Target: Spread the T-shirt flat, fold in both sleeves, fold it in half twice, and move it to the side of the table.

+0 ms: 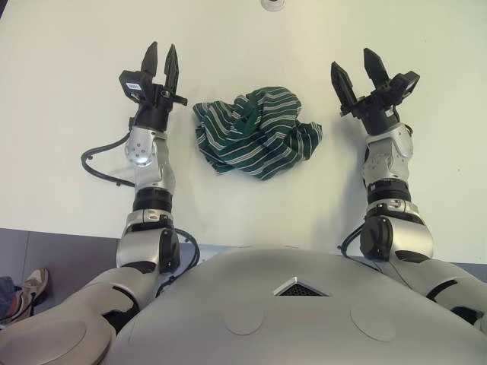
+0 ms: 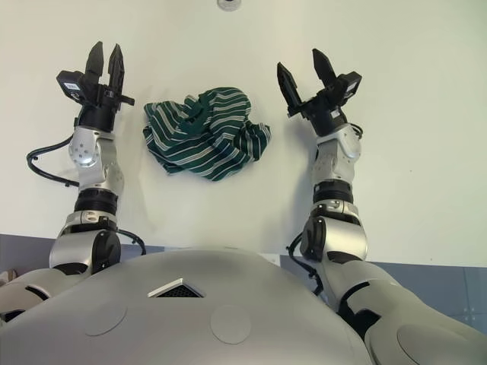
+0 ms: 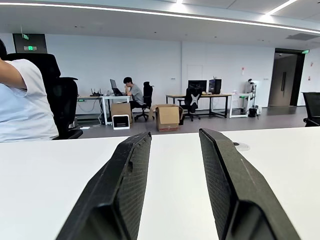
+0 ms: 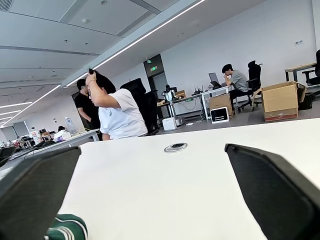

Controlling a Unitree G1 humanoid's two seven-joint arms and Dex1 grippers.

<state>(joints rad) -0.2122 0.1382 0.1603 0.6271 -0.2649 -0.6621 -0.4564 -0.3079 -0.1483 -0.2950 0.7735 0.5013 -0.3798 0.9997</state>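
A: Status?
B: Nothing done yet, by my read. The T-shirt [image 1: 257,131] is lying crumpled in a heap at frame centre on the bench [image 1: 61,152], touching neither arm.
A: End effectors?
B: Both are hovering empty, flanking the heap. The left end effector [image 1: 160,59], upper left, is showing a narrow gap. The right end effector [image 1: 356,70], upper right, is gaping wide.
A: Remaining?
B: Everything: spreading flat, both sleeves, two halvings, moving it aside. A cable grommet [image 1: 272,4] is sitting at the top edge, well apart.
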